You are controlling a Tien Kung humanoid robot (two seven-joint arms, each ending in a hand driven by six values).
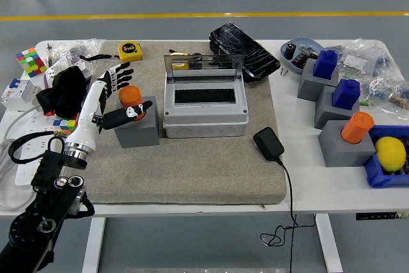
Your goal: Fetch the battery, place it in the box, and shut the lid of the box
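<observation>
An orange cylindrical battery (131, 96) stands upright in a grey block (138, 130) on the left of the grey mat. My left hand (119, 96) comes in from the lower left and is open beside it: the fingers (119, 76) spread up and to the battery's left, and the thumb lies across the block's top in front of it. I see no closed grasp. The grey box (204, 110) sits just right of the block, with its clear lid (204, 68) standing open at the back and a dark slot showing inside. No right arm appears.
A black power adapter (269, 143) with its cable lies right of the box. Behind the box are a black cracked slab (243, 51) and a yellow tape measure (130, 50). Grey blocks with blue pieces and a second orange cylinder (356, 127) stand at the right, by a lemon (390, 153).
</observation>
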